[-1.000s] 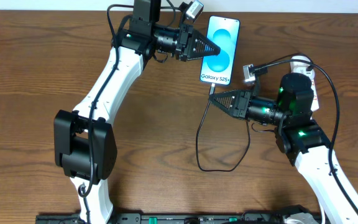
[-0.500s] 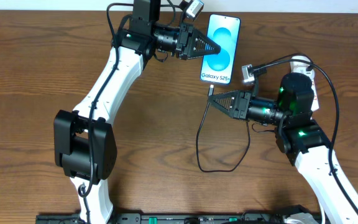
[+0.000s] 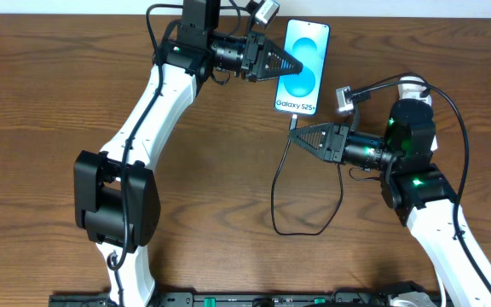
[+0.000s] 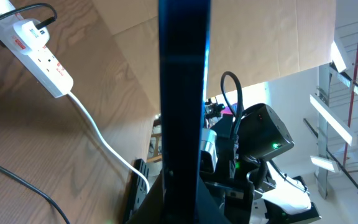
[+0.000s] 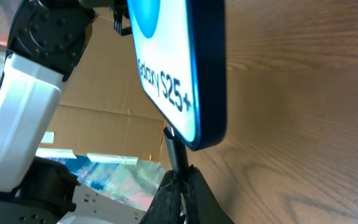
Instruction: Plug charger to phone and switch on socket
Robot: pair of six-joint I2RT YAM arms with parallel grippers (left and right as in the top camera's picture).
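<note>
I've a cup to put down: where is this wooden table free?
Bare wood spreads outside the white left arm, and between both arms beside the thin black cable loop. Crowded: around the slim blue-screened phone, left gripper, right gripper, white power strip.

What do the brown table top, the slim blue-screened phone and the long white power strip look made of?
Brown table top: wood or wood-look laminate, matte; grain lines run across it. Slim blue-screened phone: glossy glass-like front, smooth dark rim, metal or plastic, unclear. Long white power strip: moulded plastic by its look, smooth rounded edges.
</note>
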